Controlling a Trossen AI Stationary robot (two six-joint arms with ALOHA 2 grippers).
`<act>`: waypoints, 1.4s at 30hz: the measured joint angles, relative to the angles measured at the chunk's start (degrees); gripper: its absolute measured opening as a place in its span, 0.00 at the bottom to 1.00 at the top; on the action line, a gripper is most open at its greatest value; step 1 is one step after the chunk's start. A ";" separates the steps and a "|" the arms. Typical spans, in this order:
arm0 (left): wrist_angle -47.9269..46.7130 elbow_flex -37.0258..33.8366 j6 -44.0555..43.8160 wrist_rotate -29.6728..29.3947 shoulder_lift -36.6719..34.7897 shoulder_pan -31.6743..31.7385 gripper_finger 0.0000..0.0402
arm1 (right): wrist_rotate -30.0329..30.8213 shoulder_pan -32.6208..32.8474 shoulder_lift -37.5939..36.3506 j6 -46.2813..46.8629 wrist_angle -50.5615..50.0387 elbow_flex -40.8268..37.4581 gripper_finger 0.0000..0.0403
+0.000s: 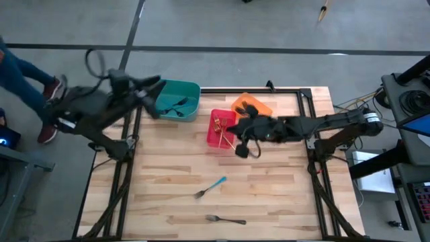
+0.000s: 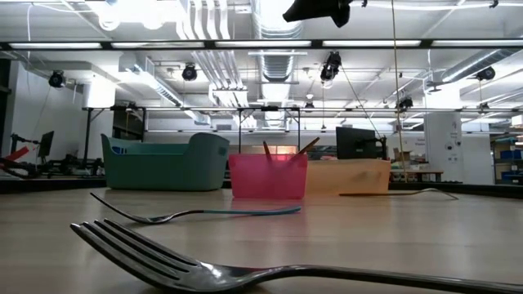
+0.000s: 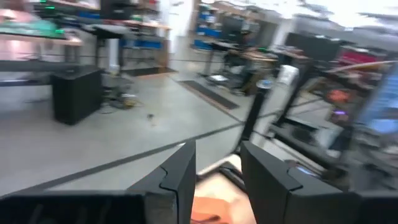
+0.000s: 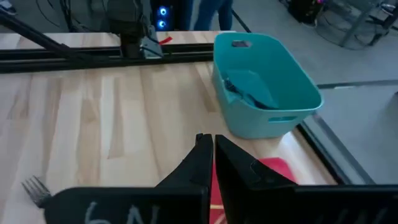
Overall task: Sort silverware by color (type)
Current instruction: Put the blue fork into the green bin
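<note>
My right claw [image 1: 242, 149] was pinched shut and empty, hovering just beside the red bin [image 1: 222, 129]. Left claw [image 1: 152, 107] sat partly open over the teal bin [image 1: 178, 99], holding nothing I could see. Blue-handled fork [image 1: 211, 187] and silver fork [image 1: 225, 219] lay well below on the tabletop [image 1: 282, 195]. I judged them light, stiff, slippery; grip mid-handle.

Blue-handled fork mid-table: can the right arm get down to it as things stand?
Probably yes. The blue-handled fork lies alone on bare table, apart from the silver fork. The right pincer, shut and empty, hangs by the red bin with nothing between; it must open first.
</note>
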 joint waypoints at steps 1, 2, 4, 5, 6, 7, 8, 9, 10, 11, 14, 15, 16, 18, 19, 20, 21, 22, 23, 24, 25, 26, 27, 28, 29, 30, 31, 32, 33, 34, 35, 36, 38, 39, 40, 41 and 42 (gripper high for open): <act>0.01 0.49 0.00 1.58 0.85 2.52 0.26 | -1.11 -1.09 -0.64 -0.58 -0.23 -0.06 0.02; 0.09 0.92 -0.23 4.55 1.63 5.17 0.25 | -1.96 -2.06 -1.06 -1.37 -0.16 -0.05 0.02; 0.33 1.98 -0.95 13.06 3.39 11.01 0.23 | -3.24 -4.01 -1.97 -2.54 -0.42 0.09 0.02; 0.48 2.56 -1.06 17.09 4.42 13.71 0.22 | -3.38 -4.85 -2.35 -3.17 -0.44 0.19 0.02; 0.49 3.06 -1.10 20.14 5.39 15.90 0.21 | -3.42 -5.61 -2.64 -3.71 -0.41 0.29 0.02; 0.38 3.55 -1.12 21.96 6.48 17.65 0.20 | -3.42 -6.38 -2.95 -4.52 -0.34 0.37 0.02; 0.28 4.10 -1.12 22.84 7.56 19.19 0.19 | -3.42 -7.15 -3.26 -4.91 -0.40 0.37 0.02; 0.02 4.68 -1.12 23.31 8.46 20.50 0.19 | -3.42 -7.88 -3.38 -5.39 -0.41 0.37 0.02; -0.48 5.19 -1.12 23.30 9.37 21.70 0.19 | -3.44 -8.53 -3.54 -5.74 -0.39 0.37 0.02; -0.75 5.69 -1.12 23.39 10.09 22.51 0.19 | -3.54 -9.30 -3.66 -5.82 -0.46 0.37 0.02; -2.95 7.36 -1.17 23.34 11.88 23.68 0.19 | -5.74 -11.74 -4.07 -5.93 -0.31 0.37 0.02; -3.68 7.75 -1.31 23.36 12.31 23.95 0.19 | -6.77 -12.74 -4.23 -5.93 -0.20 0.37 0.02; -4.36 8.10 -1.63 23.41 12.75 24.18 0.19 | -7.66 -13.71 -4.28 -5.89 -0.15 0.37 0.02; -5.51 8.50 -2.60 23.52 13.31 24.70 0.19 | -9.32 -15.73 -4.31 -5.92 0.19 0.37 0.02; -5.93 8.65 -2.75 23.52 13.43 25.01 0.19 | -9.95 -16.67 -4.31 -6.10 0.32 0.37 0.02; -6.49 8.80 -2.87 23.63 13.54 25.31 0.19 | -10.49 -17.65 -4.30 -6.16 0.53 0.37 0.02; -6.91 8.98 -2.87 24.03 13.60 25.72 0.19 | -10.84 -18.59 -4.30 -6.17 0.74 0.37 0.02; -7.10 9.00 -2.89 24.94 13.58 26.22 0.19 | -10.88 -19.44 -4.28 -6.19 0.95 0.37 0.02; -7.44 8.91 -2.89 25.78 13.51 26.86 0.19 | -10.95 -20.26 -4.28 -6.29 1.13 0.37 0.02; -7.72 8.78 -2.84 26.85 13.45 27.46 0.19 | -11.25 -21.05 -4.26 -6.45 1.32 0.37 0.02; -7.95 8.67 -2.58 27.80 13.43 28.17 0.19 | -12.26 -21.87 -4.24 -6.59 1.51 0.37 0.02; -8.25 8.59 -2.05 28.71 13.42 29.00 0.19 | -13.59 -22.76 -4.12 -6.50 1.87 0.37 0.02; -8.56 8.56 -1.23 29.62 13.41 29.99 0.19 | -14.72 -23.52 -3.77 -6.06 2.70 0.37 0.02; -9.06 8.55 -0.29 30.71 13.37 31.22 0.19 | -16.00 -24.27 -3.39 -5.38 3.71 0.41 0.02; -9.51 8.55 0.60 32.06 13.31 32.42 0.19 | -17.15 -25.10 -2.76 -4.59 4.57 0.42 0.02; -9.80 8.55 1.73 33.50 13.27 33.75 0.19 | -18.10 -25.90 -2.16 -4.11 5.49 0.42 0.02; -10.37 8.61 2.91 34.84 13.23 35.06 0.19 | -18.96 -26.67 -1.28 -3.33 6.06 0.62 0.02; -10.99 8.63 4.29 36.01 13.23 36.29 0.19 | -19.75 -27.36 -0.14 -2.86 6.09 1.25 0.02; -11.58 8.76 5.71 37.17 13.23 37.48 0.19 | -20.60 -28.08 1.33 -2.05 6.05 2.37 0.02; -12.31 8.90 7.40 38.58 13.23 38.86 0.19 | -21.88 -28.78 2.91 -1.45 6.00 3.79 0.02; -13.08 8.94 9.42 40.46 13.20 40.30 0.19 | -23.94 -29.51 4.72 -0.83 5.74 5.39 0.02; -13.70 8.91 11.94 43.10 13.08 41.90 0.19 | -26.13 -30.13 6.69 -0.10 5.34 7.30 0.02; -14.60 8.73 16.84 48.50 12.89 45.68 0.19 | -28.84 -31.01 11.20 1.24 3.97 12.02 0.02; -15.17 8.59 19.11 51.10 12.83 47.68 0.19 | -28.95 -31.21 13.41 1.48 2.51 14.50 0.02; -15.73 8.42 21.24 53.69 12.81 49.89 0.19 | -28.93 -31.41 15.72 1.51 0.67 17.29 0.02; -16.42 8.37 23.19 56.02 12.81 52.00 0.19 | -28.93 -31.56 18.05 1.17 -0.94 20.14 0.02; -17.33 8.29 25.31 58.11 12.81 54.25 0.19 | -28.95 -31.69 20.33 0.40 -2.65 23.12 0.02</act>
